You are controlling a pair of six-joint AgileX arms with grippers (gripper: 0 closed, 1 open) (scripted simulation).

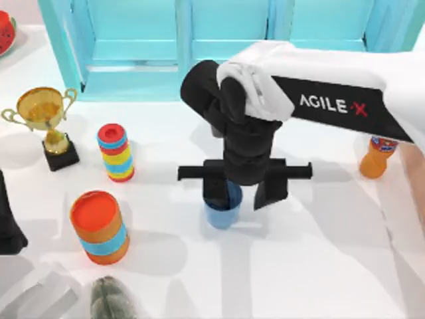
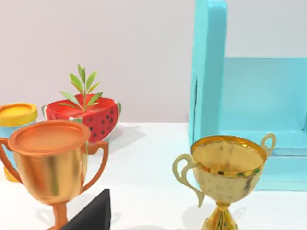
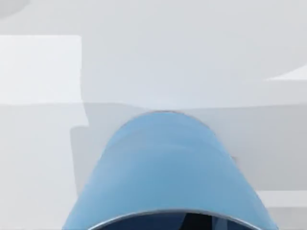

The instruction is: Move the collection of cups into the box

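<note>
Your right gripper (image 1: pixel 234 196) straddles the right wall of the blue cup (image 1: pixel 222 211) mid-table, fingers apart – not yet gripping, I judge – so close, then lift toward the box

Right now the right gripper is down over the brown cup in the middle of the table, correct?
Not quite: the cup under the right gripper is blue, not brown, as the top view and right wrist view show. It does stand mid-table.

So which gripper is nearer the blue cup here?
Right. The right gripper is directly over the blue cup, its fingers flanking the cup's right wall. The left arm sits parked at the table's left edge, far away.
</note>
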